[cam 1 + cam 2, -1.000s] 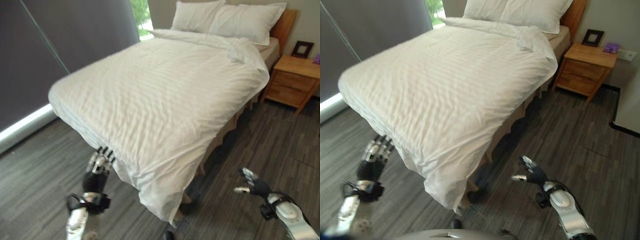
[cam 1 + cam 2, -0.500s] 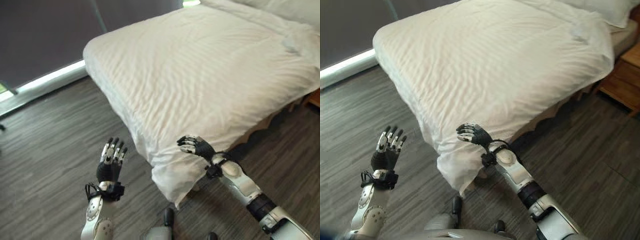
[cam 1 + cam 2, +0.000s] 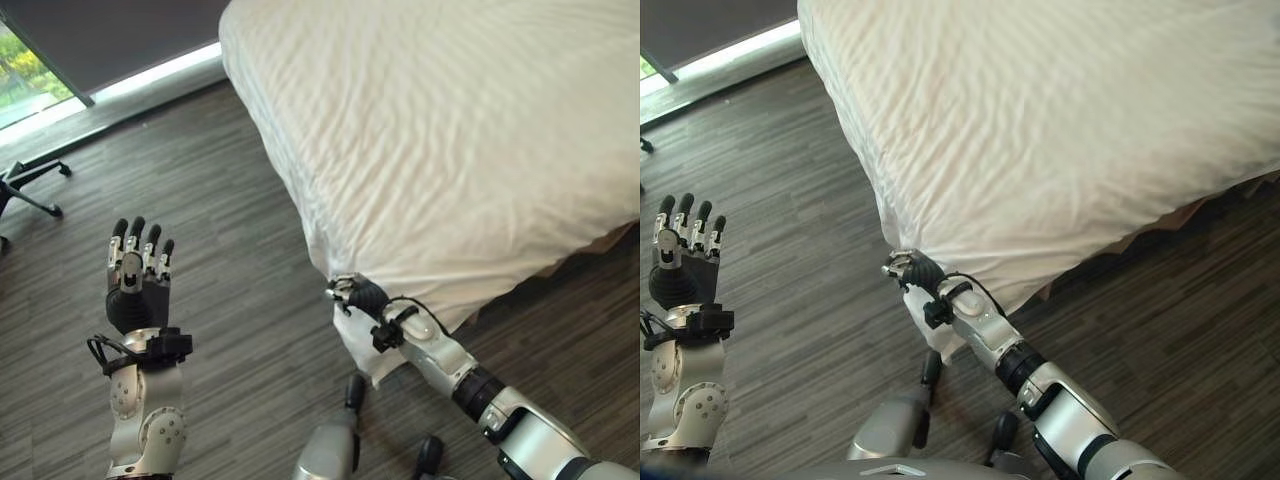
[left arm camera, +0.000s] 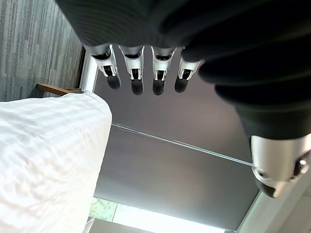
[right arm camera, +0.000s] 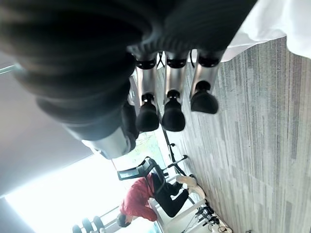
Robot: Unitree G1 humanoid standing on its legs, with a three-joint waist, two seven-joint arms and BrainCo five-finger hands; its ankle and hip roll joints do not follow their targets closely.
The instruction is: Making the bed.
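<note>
Duvet [image 3: 450, 130] draped over bed corner, right hand [image 3: 357, 294] at its hanging corner, left hand [image 3: 137, 280] well left

White duvet [image 3: 450, 130] with faint woven stripes running across it — almost tone on tone. Floor [image 3: 230, 310] is dark grey wood-grain planks. The blind [image 4: 184, 160] is flat charcoal. A person [image 5: 146, 199] wears red over black — hands [image 3: 138, 275] silver, dark-tipped.

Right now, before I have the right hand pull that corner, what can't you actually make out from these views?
- Right hand: at the white duvet corner in the left eye view; fingers curled in the right wrist view, but whether they pinch cloth is unclear.
- Head of the bed: cut off by the eye views' top edge.
- Under the bed: hidden by the duvet's overhang.
- Left hand: raised open, holding nothing.
</note>
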